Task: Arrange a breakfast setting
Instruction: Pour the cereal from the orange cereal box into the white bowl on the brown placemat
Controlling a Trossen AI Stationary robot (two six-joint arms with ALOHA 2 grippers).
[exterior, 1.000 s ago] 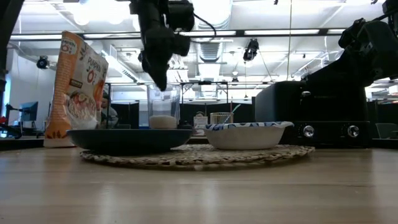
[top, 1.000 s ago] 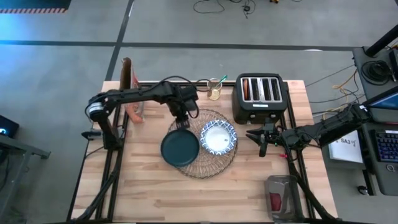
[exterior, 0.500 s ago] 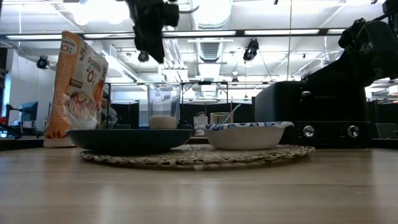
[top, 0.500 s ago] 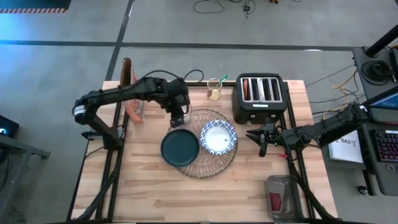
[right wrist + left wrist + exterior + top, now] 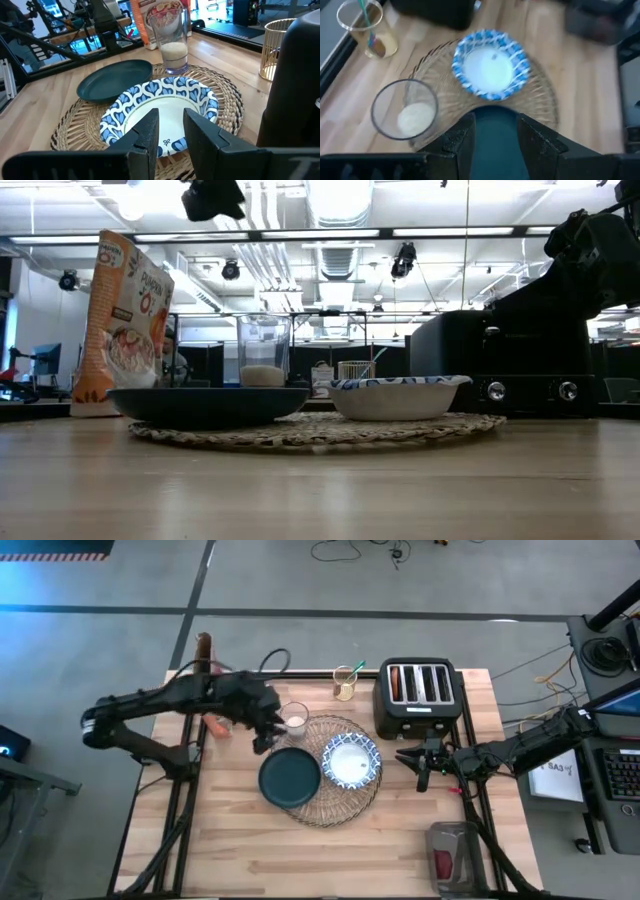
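So the left gripper (image 5: 262, 736) just let go of the small clear glass with a bit of white stuff in the bottom (image 5: 294, 720) and backed off toward its own side of the table, fingers apart and empty. The glass now stands at the back edge of the round tan woven placemat (image 5: 335, 802), behind the dark teal plate (image 5: 289, 778) and next to the blue-and-white patterned bowl (image 5: 351, 761). Right gripper (image 5: 421, 762) waits by the black four-slot toaster (image 5: 415, 698), part open, holding nothing. I'd guess only the spoon's left.

near table edge bare except for a clear bin at the right – toaster (image 5: 417, 698) and, seemingly, cereal bag (image 5: 125, 320) block the back.
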